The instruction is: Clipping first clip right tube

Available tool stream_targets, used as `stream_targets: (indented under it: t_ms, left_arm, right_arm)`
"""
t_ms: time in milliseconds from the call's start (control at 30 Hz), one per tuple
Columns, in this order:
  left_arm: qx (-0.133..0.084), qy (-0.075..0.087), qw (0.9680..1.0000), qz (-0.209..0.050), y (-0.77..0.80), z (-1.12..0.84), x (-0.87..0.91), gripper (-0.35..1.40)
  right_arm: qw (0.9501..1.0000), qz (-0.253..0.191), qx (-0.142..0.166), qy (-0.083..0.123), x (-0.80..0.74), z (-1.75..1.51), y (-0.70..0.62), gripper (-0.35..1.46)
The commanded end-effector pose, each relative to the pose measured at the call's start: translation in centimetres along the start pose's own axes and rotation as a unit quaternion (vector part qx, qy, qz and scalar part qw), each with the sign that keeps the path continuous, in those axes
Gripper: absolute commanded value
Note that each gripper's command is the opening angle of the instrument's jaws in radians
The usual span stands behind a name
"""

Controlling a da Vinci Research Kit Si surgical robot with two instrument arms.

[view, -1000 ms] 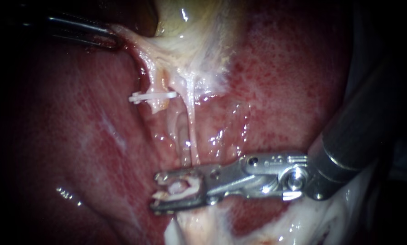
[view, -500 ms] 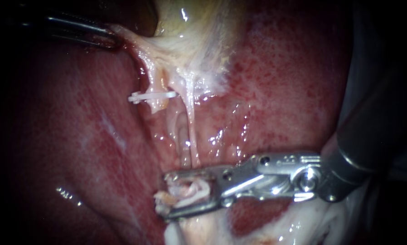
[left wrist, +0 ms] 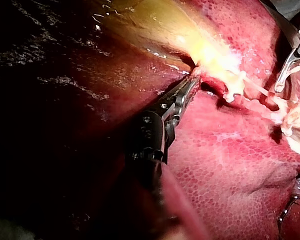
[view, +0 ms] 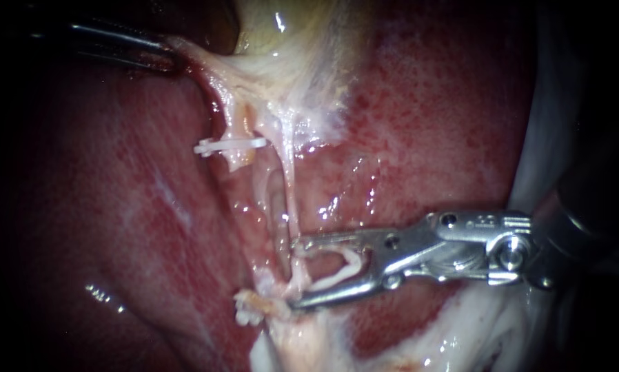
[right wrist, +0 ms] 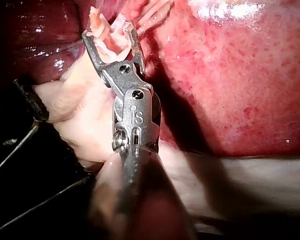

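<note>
My right instrument (view: pixel 296 272) has drawn back rightward, steel jaws wide, cradling an open V-shaped white clip (view: pixel 331 278). The thin, glistening right tube (view: pixel 290 200) lies at their mouth. My left instrument (view: pixel 175 58) pinches pale tissue (view: pixel 206 65).

Brightly lit around the gallbladder (view: pixel 296 41), with specks of wet glare on and below it. Deeply shadowed well to its left.

Liver (view: pixel 427 124) mottled red; clip (view: pixel 230 145) white; gallbladder (view: pixel 282 27) seemingly yellowish.
</note>
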Motion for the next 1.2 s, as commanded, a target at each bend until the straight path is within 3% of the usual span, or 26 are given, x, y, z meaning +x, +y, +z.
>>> stream_targets:
  t_ms: [33,367,833,1200]
  left_arm:
    - [0.000,0.000,1.0000,0.000,0.00,0.00,0.00,-0.35]
    - [0.000,0.000,1.0000,0.000,0.00,0.00,0.00,-0.35]
    - [0.000,0.000,1.0000,0.000,0.00,0.00,0.00,-0.35]
    - [0.000,0.000,1.0000,0.000,0.00,0.00,0.00,-0.35]
  right_arm:
    - [1.0000,0.002,0.000,0.000,-0.03,-0.02,0.04,0.50]
    - [0.9999,0.017,-0.004,0.002,-0.18,0.05,0.23,0.50]
    - [0.9993,0.028,0.021,-0.009,-0.44,0.59,0.36,0.50]
    - [0.9973,0.048,0.053,0.017,-0.43,0.70,0.41,0.50]
